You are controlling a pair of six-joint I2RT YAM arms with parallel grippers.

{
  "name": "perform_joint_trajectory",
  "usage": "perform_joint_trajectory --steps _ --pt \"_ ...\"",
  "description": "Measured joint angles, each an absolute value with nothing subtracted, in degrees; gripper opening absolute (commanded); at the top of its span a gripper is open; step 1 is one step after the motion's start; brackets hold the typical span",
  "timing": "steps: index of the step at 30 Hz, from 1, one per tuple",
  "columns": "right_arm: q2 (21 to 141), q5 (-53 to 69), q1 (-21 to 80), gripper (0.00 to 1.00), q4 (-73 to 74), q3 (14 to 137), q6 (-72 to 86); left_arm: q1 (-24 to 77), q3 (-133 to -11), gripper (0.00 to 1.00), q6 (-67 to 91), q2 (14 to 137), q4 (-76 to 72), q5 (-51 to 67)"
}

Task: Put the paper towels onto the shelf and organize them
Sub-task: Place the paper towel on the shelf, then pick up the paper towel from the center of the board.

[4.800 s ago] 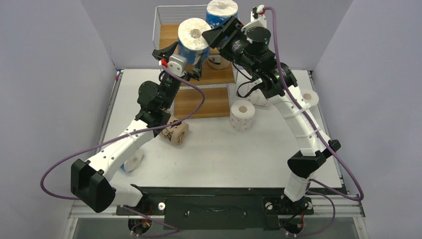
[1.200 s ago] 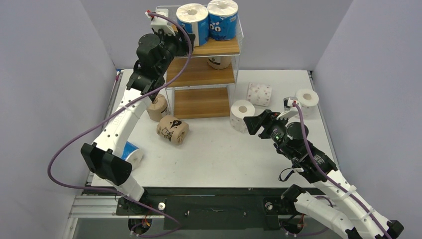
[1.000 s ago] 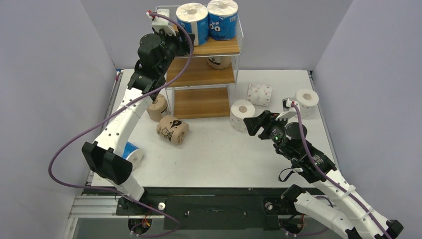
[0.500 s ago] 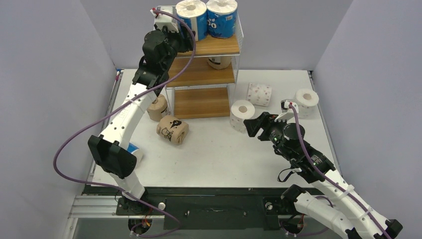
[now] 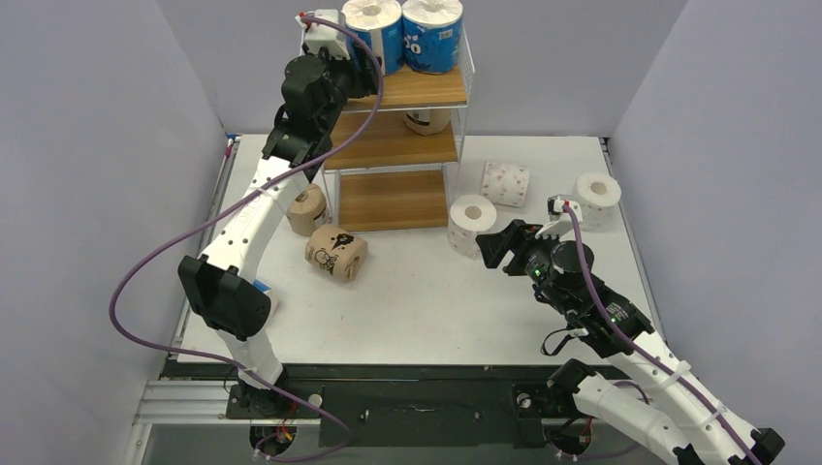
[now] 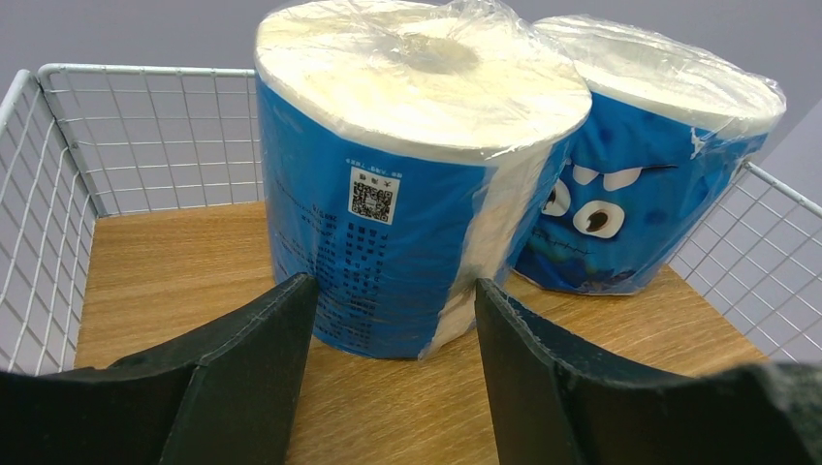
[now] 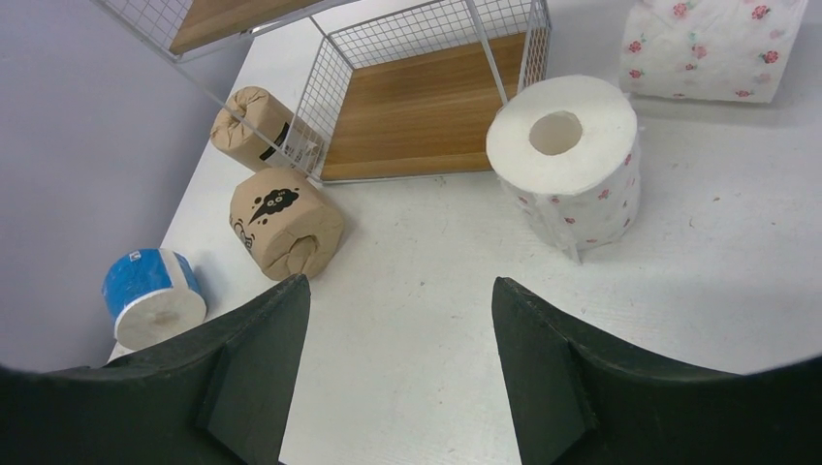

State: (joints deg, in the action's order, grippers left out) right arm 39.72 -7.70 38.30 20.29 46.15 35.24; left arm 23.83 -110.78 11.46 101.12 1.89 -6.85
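While my left gripper [image 6: 393,291] is working up at the top tier of the shelf [image 5: 397,136], I'm touching the nearer blue-wrapped paper towel roll [image 6: 388,194] low down, both fingertips against its front face. The jaws are sitting about half open, clearly narrower than the roll. That roll is standing upright on the top board, snug against the blue roll with the cartoon face [image 6: 630,213].

I'm reading this as a push further back on the board, so here's what I'm thinking. I should be pushing with both fingers evenly so neither one tugs the plastic film and tips the roll. Then I should be backing straight out, level with the board, and minding the wire side wall. The bare stretch of board beside it looks right for the third blue roll [image 7: 155,295], which is lying on the table [image 5: 426,300] near its left edge.

My right gripper [image 7: 402,283] is hanging partly open over the table with nothing in it, pointing toward the upright white floral roll [image 7: 572,165].
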Motion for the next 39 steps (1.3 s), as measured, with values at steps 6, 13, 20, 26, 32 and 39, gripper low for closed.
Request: perform_joint_trajectory --steps 6,13,20,26,32,39 --pt "39.53 -7.75 38.28 0.64 20.29 46.13 35.20 23.77 -111.04 0.59 11.64 101.38 1.91 -6.83" --pt "39.53 -7.75 38.28 0.64 20.29 46.11 35.14 23.77 -111.04 0.72 11.86 101.38 1.89 -6.52" --pt "39.40 -7.75 38.28 0.64 20.47 46.11 35.14 23.92 -110.52 0.95 11.75 100.44 2.02 -4.75" --pt "38.59 -7.73 38.28 0.65 20.91 46.11 35.16 24.32 -108.49 0.97 11.77 95.57 4.01 -3.09" --pt "37.41 -7.75 38.28 0.68 21.39 45.91 35.27 24.38 -102.52 0.96 13.87 83.31 2.81 -0.32" --pt "35.97 -8.27 38.28 0.69 21.67 44.25 35.59 25.87 -91.31 0.96 17.65 65.49 -0.45 2.35"
